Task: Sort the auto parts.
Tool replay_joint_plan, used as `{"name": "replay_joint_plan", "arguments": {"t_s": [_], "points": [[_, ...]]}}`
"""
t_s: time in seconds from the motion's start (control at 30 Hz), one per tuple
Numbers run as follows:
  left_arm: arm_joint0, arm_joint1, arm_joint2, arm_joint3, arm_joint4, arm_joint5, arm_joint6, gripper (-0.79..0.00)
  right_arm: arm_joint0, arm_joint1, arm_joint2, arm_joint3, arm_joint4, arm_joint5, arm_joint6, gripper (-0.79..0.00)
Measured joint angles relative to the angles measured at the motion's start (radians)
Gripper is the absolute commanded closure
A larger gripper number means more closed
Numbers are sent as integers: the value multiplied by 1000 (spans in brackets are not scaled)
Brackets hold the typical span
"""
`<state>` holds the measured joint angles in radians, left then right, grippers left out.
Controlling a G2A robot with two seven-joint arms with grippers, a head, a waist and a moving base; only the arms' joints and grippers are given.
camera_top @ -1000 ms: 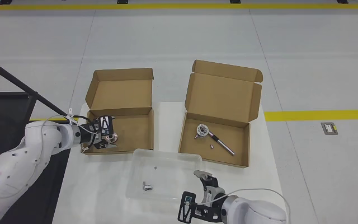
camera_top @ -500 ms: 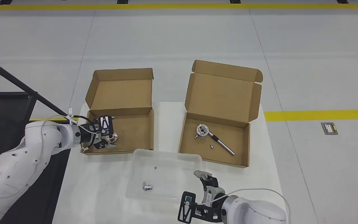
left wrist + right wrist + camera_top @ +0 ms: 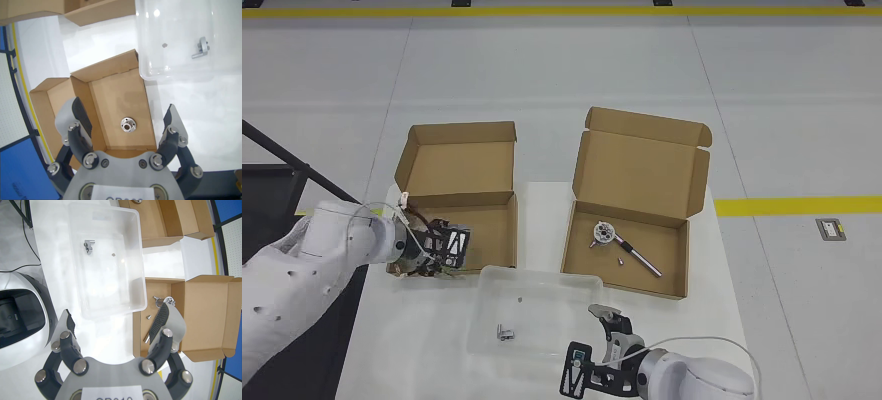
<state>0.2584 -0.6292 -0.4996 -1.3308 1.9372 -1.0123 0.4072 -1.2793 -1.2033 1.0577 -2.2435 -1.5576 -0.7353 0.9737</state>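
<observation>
We are reading this as the close of one drop-off: the metal disc (image 3: 128,124) is lying flat on the floor of the left box (image 3: 497,225), left of centre in the top view. It is sitting below and between the jaws of the left gripper (image 3: 123,105), which are standing wide apart and touching nothing. Next (our guess) we are needing the bracket (image 3: 505,332), lying in the clear bin (image 3: 542,275) at lower middle. The right gripper (image 3: 117,310) is hanging spread and empty at the bottom edge.
</observation>
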Motion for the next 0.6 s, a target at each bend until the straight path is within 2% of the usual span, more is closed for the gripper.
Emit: {"name": "replay_joint_plan", "arguments": {"t_s": [0.13,0.6], "points": [[-60,15,107,-4,134,0,109,-785,0,0,0,0,0,0,0,-785],[-55,15,106,1,128,7,105,-785,0,0,0,0,0,0,0,-785]]}}
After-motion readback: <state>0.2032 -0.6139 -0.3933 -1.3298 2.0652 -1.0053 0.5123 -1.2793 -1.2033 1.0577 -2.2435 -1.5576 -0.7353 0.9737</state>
